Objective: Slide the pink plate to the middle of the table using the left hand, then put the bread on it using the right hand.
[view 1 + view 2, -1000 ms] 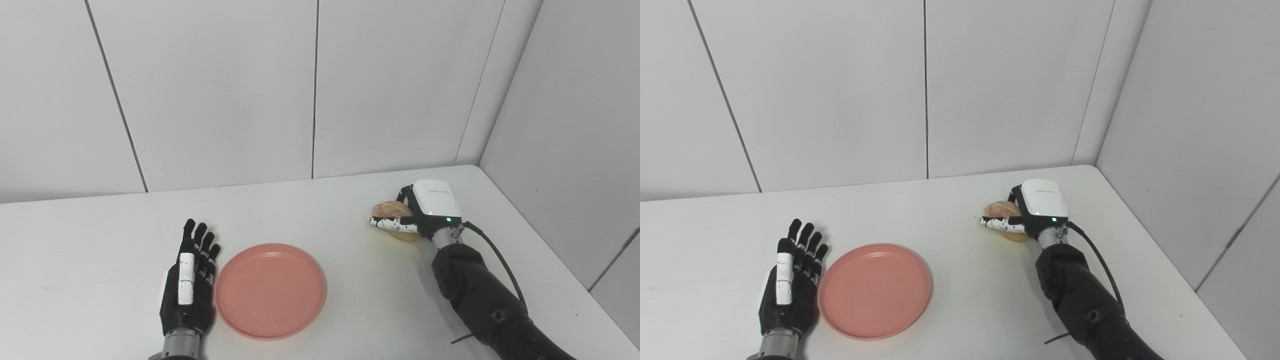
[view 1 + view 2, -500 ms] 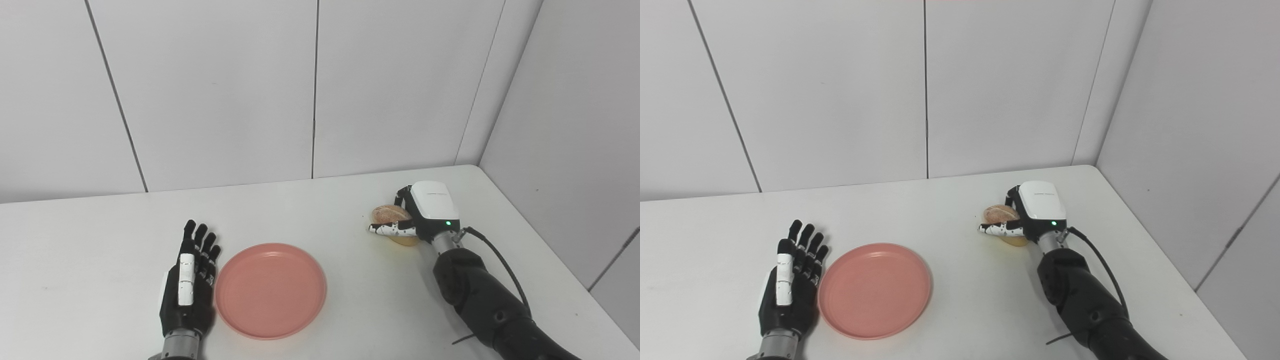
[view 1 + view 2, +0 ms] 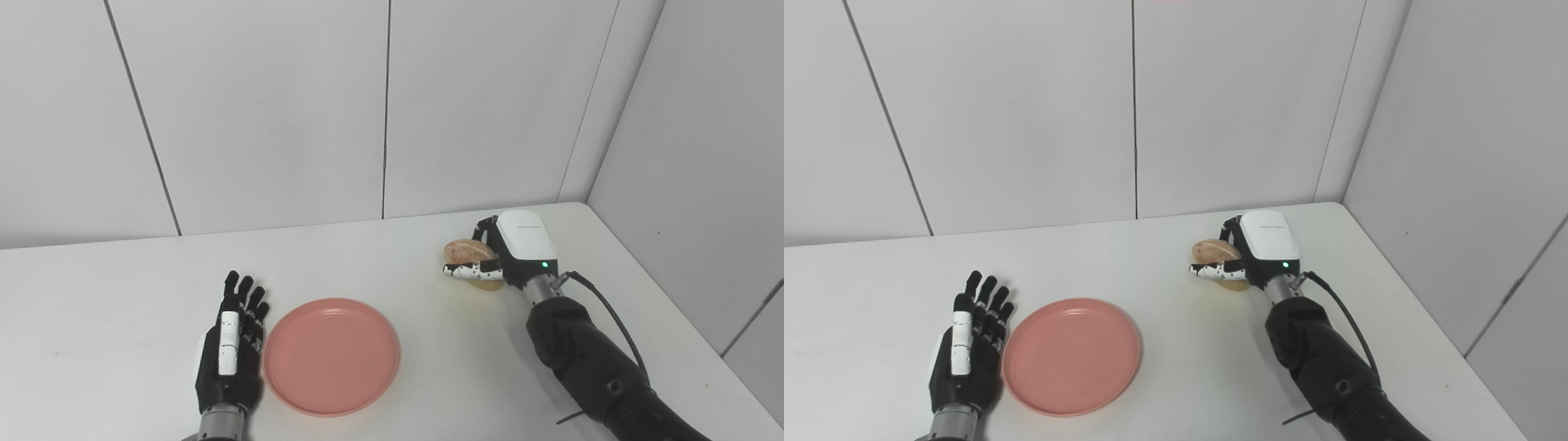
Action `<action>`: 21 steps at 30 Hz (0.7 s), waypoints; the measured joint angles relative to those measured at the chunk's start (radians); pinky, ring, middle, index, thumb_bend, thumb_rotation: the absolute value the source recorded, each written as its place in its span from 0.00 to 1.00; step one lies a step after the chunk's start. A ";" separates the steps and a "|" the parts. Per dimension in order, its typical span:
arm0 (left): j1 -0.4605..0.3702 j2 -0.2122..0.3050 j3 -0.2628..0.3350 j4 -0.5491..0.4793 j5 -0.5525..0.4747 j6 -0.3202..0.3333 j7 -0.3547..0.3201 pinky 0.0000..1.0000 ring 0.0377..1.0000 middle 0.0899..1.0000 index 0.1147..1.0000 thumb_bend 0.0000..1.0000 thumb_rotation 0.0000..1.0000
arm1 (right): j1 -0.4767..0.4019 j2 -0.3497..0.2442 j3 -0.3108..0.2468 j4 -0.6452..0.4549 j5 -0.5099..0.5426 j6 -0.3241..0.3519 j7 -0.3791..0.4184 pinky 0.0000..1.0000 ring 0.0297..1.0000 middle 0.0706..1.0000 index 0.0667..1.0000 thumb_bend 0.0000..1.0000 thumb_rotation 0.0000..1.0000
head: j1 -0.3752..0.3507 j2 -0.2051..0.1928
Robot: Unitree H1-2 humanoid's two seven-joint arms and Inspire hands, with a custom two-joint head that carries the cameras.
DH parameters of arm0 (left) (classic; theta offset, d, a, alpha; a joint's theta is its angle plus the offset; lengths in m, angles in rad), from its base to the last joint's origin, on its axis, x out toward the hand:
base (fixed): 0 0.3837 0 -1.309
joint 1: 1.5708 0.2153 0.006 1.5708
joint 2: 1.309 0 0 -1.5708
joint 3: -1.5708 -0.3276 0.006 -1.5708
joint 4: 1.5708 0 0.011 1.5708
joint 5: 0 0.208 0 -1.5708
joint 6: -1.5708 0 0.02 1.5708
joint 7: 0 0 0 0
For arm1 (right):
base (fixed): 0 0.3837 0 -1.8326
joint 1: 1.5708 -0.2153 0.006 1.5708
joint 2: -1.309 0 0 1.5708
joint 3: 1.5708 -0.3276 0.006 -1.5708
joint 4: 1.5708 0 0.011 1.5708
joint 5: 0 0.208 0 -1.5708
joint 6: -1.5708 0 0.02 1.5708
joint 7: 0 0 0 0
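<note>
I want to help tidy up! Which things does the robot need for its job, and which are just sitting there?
Needed for the job:
- pink plate, empty
- bread, held in the right hand
- left hand, open beside the plate

Just there:
- white table
- black cable on the right arm

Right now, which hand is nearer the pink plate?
Left. The left hand lies open, right beside the pink plate at its left rim. The right hand is well off to the plate's far right, fingers closed around the bread.
</note>
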 measured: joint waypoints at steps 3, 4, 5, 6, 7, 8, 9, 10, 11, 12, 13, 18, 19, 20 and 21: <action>0.000 0.000 0.000 0.001 0.000 0.000 0.000 1.00 0.98 1.00 1.00 0.90 0.72 | 0.000 -0.003 -0.003 -0.064 -0.002 0.002 0.026 0.09 0.10 0.13 0.27 0.60 0.51 | 0.000 -0.002; 0.000 0.000 0.000 0.001 0.000 0.000 0.000 1.00 0.98 1.00 1.00 0.91 0.73 | 0.000 -0.004 -0.004 -0.083 -0.003 0.002 0.036 0.09 0.10 0.14 0.27 0.60 0.49 | 0.000 -0.002; 0.000 -0.001 -0.001 0.001 0.000 0.000 0.000 1.00 0.98 1.00 1.00 0.92 0.73 | 0.000 -0.005 -0.005 -0.097 -0.006 0.003 0.044 0.09 0.10 0.13 0.25 0.60 0.46 | 0.000 -0.002; 0.000 -0.001 -0.001 0.000 0.000 0.000 0.000 1.00 0.98 1.00 1.00 0.92 0.72 | 0.001 -0.004 -0.006 -0.115 -0.009 0.005 0.054 0.09 0.10 0.13 0.25 0.60 0.44 | 0.002 -0.002; 0.000 -0.001 -0.001 0.000 0.000 0.000 0.000 1.00 0.98 0.99 1.00 0.92 0.72 | 0.002 -0.005 -0.007 -0.138 -0.012 0.007 0.070 0.09 0.10 0.13 0.25 0.60 0.44 | 0.002 -0.002; 0.000 -0.001 -0.001 0.000 0.000 0.000 0.000 1.00 0.98 0.99 1.00 0.92 0.73 | 0.003 -0.004 -0.008 -0.156 -0.014 0.008 0.083 0.09 0.11 0.14 0.25 0.59 0.43 | 0.008 0.000; 0.000 -0.001 -0.001 0.000 0.001 0.000 0.000 1.00 0.98 0.99 1.00 0.92 0.73 | 0.003 -0.004 -0.008 -0.176 -0.016 0.009 0.093 0.09 0.11 0.14 0.25 0.59 0.43 | 0.008 0.000; 0.000 -0.002 -0.002 0.000 0.001 0.000 0.002 0.99 0.97 0.99 1.00 0.92 0.73 | 0.002 -0.004 -0.008 -0.193 -0.022 0.009 0.104 0.09 0.11 0.15 0.25 0.59 0.44 | 0.008 0.000; 0.000 -0.002 -0.002 0.000 0.003 0.000 0.005 0.99 0.97 0.98 1.00 0.92 0.73 | 0.002 -0.004 -0.009 -0.206 -0.027 0.010 0.112 0.10 0.12 0.15 0.26 0.59 0.45 | 0.012 0.002; 0.000 -0.002 -0.003 -0.001 0.004 0.000 0.008 0.98 0.97 0.98 1.00 0.92 0.73 | 0.002 -0.003 -0.009 -0.224 -0.030 0.010 0.127 0.10 0.12 0.16 0.27 0.59 0.44 | 0.018 0.002; 0.000 -0.003 -0.004 -0.001 0.004 0.000 0.009 0.98 0.97 0.98 1.00 0.92 0.74 | 0.003 -0.003 -0.010 -0.238 -0.030 0.011 0.137 0.10 0.12 0.16 0.27 0.59 0.43 | 0.018 0.003; 0.001 -0.004 -0.007 -0.001 0.019 0.000 0.015 0.95 0.95 0.98 1.00 0.93 0.73 | 0.003 0.014 -0.017 -0.307 -0.031 0.011 0.174 0.11 0.13 0.17 0.28 0.58 0.46 | 0.032 0.005; 0.001 -0.004 -0.007 -0.002 0.022 0.000 0.015 0.95 0.95 0.98 1.00 0.93 0.74 | 0.005 0.017 -0.017 -0.320 -0.031 0.011 0.188 0.11 0.13 0.17 0.28 0.58 0.47 | 0.034 0.005; 0.002 -0.004 -0.007 -0.002 0.023 0.000 0.015 0.95 0.95 0.97 1.00 0.92 0.74 | 0.006 0.022 -0.017 -0.332 -0.031 0.011 0.197 0.11 0.13 0.17 0.27 0.59 0.48 | 0.052 0.009; 0.002 -0.005 -0.008 -0.004 0.024 0.000 0.016 0.95 0.95 0.97 1.00 0.92 0.74 | 0.007 0.028 -0.017 -0.345 -0.031 0.011 0.210 0.11 0.13 0.17 0.27 0.59 0.48 | 0.054 0.009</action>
